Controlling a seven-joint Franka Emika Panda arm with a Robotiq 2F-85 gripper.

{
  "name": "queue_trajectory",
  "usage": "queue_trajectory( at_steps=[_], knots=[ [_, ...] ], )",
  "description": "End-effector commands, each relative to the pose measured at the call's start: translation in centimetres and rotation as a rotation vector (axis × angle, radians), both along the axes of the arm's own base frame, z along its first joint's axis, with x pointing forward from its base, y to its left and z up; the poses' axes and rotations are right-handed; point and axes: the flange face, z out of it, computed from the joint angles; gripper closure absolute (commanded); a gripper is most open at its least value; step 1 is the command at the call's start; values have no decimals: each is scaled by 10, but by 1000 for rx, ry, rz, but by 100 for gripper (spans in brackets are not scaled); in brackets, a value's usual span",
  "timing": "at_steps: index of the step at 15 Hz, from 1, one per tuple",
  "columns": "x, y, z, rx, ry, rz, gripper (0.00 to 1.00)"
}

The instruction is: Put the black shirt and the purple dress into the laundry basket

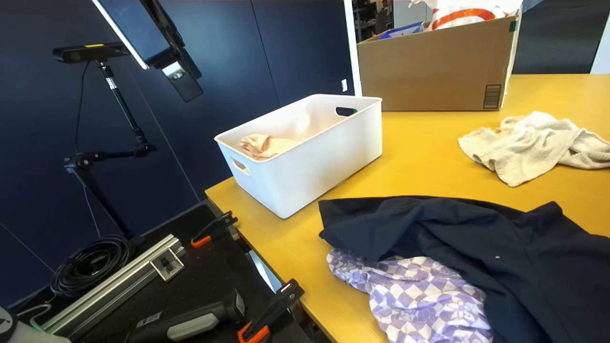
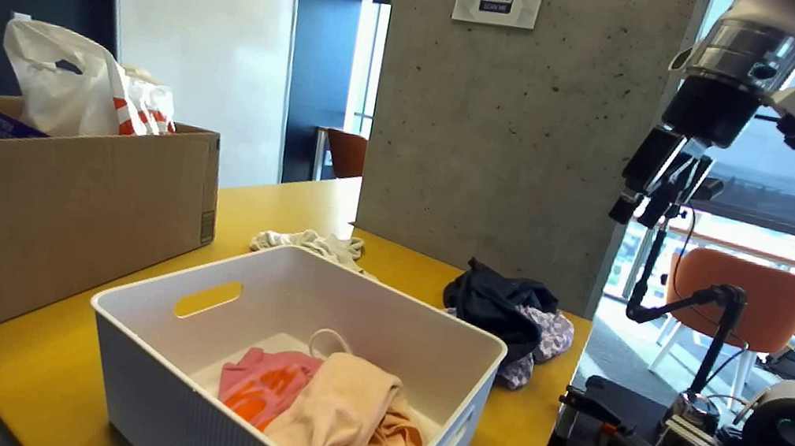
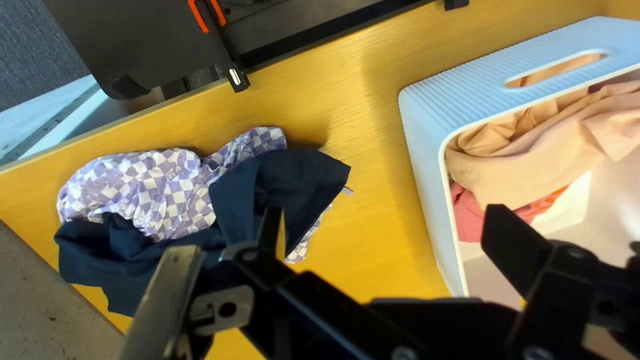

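Note:
The black shirt, dark navy-black, lies crumpled on the yellow table in both exterior views (image 1: pixel 457 243) (image 2: pixel 496 302) and the wrist view (image 3: pixel 295 180). It partly covers the purple dress, a purple-and-white checked cloth (image 1: pixel 429 300) (image 2: pixel 554 334) (image 3: pixel 160 185). The white laundry basket (image 1: pixel 329 162) (image 2: pixel 201 403) (image 3: pixel 460 95) stands upright beside them. My gripper (image 3: pixel 385 210) is open and empty. In an exterior view it hangs high above the table near the clothes (image 2: pixel 637 209). In an exterior view part of it shows at the top (image 1: pixel 186 85).
The basket holds a peach cloth (image 2: pixel 335 413) and a pink cloth (image 2: pixel 265 381). A cream cloth (image 1: pixel 529 143) lies farther along the table. A cardboard box (image 1: pixel 433 66) with bags stands behind the basket. Black clamps (image 1: pixel 276 307) grip the table edge by a black cart top (image 1: pixel 209 276).

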Motion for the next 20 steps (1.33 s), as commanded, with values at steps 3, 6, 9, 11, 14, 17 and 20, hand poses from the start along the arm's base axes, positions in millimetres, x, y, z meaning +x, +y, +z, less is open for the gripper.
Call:
queue_trajectory(
  at_steps=[3, 6, 9, 11, 14, 17, 20],
  knots=[
    [51, -62, -59, 72, 84, -119, 0],
    [85, -56, -97, 87, 141, -161, 0],
    [121, -66, -135, 52, 191, -255, 0],
    [141, -82, -164, 31, 263, -316, 0],
    [170, -93, -193, -37, 339, -379, 0],
    [196, -100, -212, -61, 405, -414, 0],
    [213, -92, -222, -73, 475, -404, 0]
  ],
)
